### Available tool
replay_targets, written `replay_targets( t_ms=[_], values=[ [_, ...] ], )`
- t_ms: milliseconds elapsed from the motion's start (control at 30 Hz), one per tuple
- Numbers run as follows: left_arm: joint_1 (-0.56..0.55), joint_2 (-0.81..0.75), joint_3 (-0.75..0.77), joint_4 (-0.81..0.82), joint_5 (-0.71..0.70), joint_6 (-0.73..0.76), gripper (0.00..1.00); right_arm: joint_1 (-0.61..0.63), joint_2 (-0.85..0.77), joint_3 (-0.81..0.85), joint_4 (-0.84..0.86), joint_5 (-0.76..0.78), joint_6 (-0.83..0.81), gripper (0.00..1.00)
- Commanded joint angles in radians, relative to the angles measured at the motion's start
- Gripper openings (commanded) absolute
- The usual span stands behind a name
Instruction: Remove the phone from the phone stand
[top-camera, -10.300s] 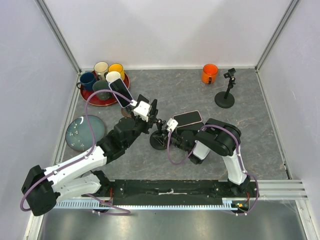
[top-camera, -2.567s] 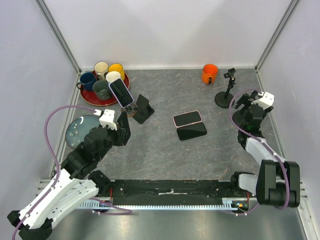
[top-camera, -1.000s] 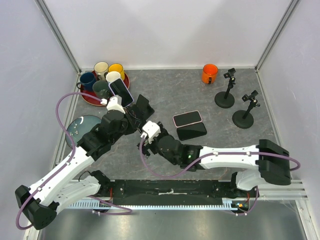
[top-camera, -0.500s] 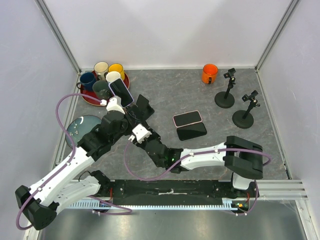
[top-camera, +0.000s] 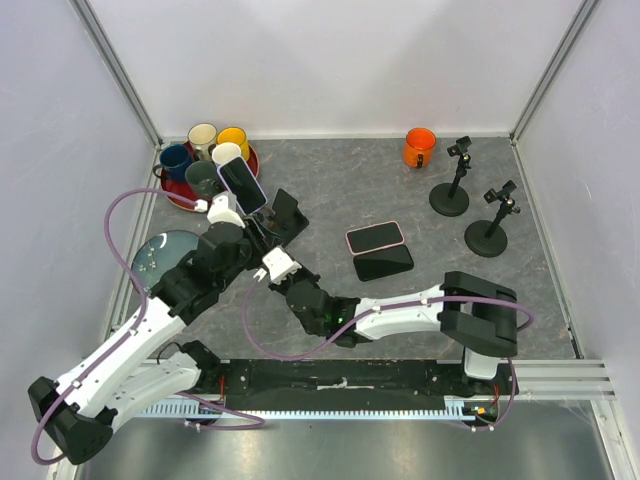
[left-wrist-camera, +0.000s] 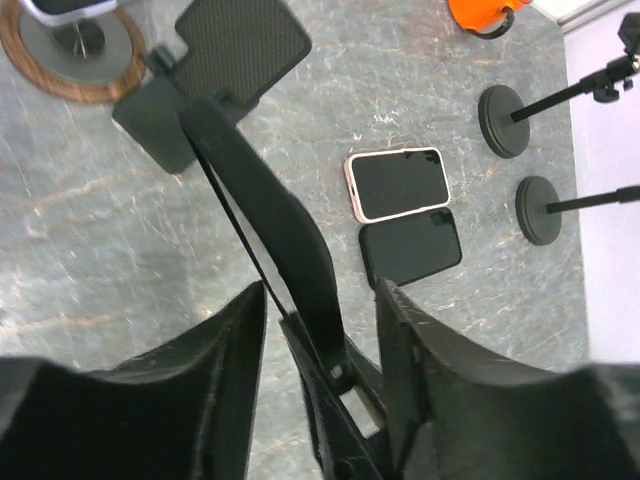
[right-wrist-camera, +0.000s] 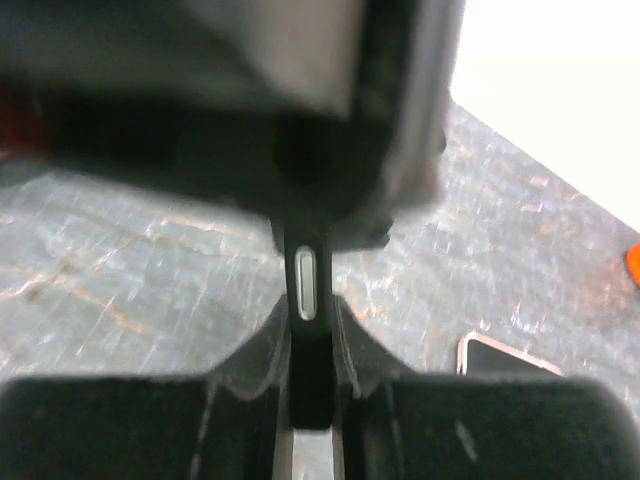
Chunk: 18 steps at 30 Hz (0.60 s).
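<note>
Phone (top-camera: 240, 184) up on its stand, tilted, just beyond the left claw (left-wrist-camera: 320, 295) and off to its left. The stand's round wooden base (left-wrist-camera: 68, 48) shows there too. Left claw is spread wide, a dark slanted bar (left-wrist-camera: 270, 200) running up between the fingers with a gap either side. Right claw (right-wrist-camera: 310, 322) sits close by the left one, its arm stretched across. That view is blurred, so can't tell its grip. Black folding stand (left-wrist-camera: 240, 40) straight ahead of the left claw. Pink-rimmed handset (left-wrist-camera: 398, 184) and black handset (left-wrist-camera: 412, 250) lie flat on the surface (left-wrist-camera: 120, 260), ahead and to its right.
</note>
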Motion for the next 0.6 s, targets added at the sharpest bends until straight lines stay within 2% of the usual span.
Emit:
replay_targets(
  t_ms=[0, 100, 167, 233, 333, 467, 567],
  values=[
    [-0.007, -0.095, 0.040, 0.136, -0.018, 0.143, 0.61, -0.008, -0.110, -0.044, -0.067, -0.040, 0.128, 0.00],
    [-0.009, -0.154, 0.052, 0.173, -0.050, 0.261, 0.81, -0.023, -0.190, -0.086, -0.177, -0.074, 0.260, 0.00],
    [-0.009, -0.199, 0.057, 0.196, -0.048, 0.368, 0.89, -0.052, -0.247, -0.115, -0.264, -0.111, 0.407, 0.00],
    [-0.009, -0.224, 0.068, 0.225, -0.044, 0.428, 0.94, -0.081, -0.340, -0.182, -0.302, -0.166, 0.542, 0.00],
    [-0.009, -0.250, 0.077, 0.244, -0.061, 0.550, 0.96, -0.123, -0.475, -0.279, -0.368, -0.214, 0.663, 0.00],
    [-0.009, -0.270, 0.068, 0.250, -0.099, 0.622, 0.96, -0.189, -0.666, -0.453, -0.431, -0.255, 0.930, 0.00],
    [-0.007, -0.298, 0.033, 0.276, -0.143, 0.660, 0.96, -0.215, -0.818, -0.573, -0.470, -0.234, 1.068, 0.00]
  ],
)
